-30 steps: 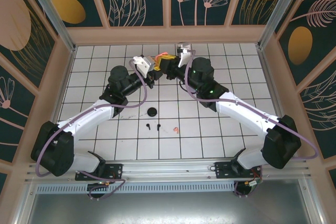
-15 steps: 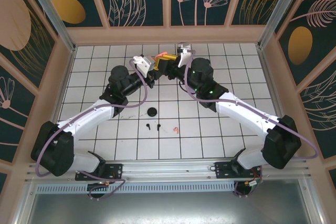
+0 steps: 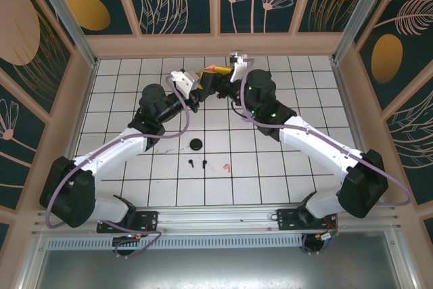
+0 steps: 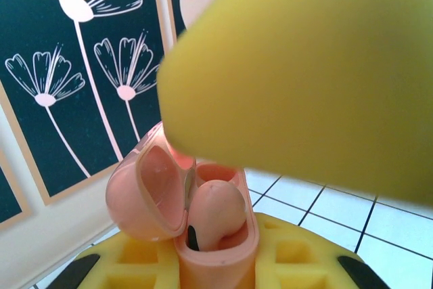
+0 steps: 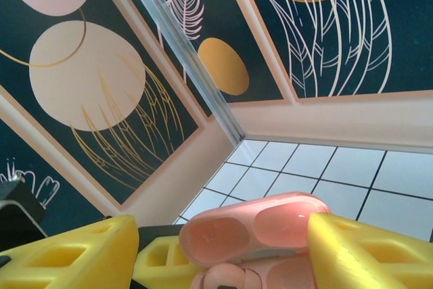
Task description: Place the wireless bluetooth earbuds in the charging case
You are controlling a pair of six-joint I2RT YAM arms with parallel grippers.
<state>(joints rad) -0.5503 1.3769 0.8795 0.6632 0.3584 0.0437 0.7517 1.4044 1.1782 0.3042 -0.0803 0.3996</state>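
Observation:
The coral-pink charging case (image 4: 216, 262) stands open, its lid (image 4: 145, 191) swung left, and my left gripper (image 4: 216, 272) is shut on its base. One pink earbud (image 4: 218, 211) sits in a socket. In the top view the case (image 3: 214, 68) is held above the far tiles between the left gripper (image 3: 197, 84) and the right gripper (image 3: 223, 76). My right gripper (image 5: 223, 238) is open, its yellow fingers (image 5: 74, 255) on either side of the case lid (image 5: 260, 228). Two black earbuds (image 3: 191, 163) and a pink earbud (image 3: 226, 166) lie on the near tiles.
A small black round object (image 3: 196, 143) rests on the white tiled floor (image 3: 291, 167) just beyond the loose earbuds. Peach walls (image 3: 216, 45) with dark floral panels close in the far side, close behind both grippers.
The right gripper's fingers have spread apart and its wrist has shifted slightly toward the far wall. The left gripper holds the case in the same place.

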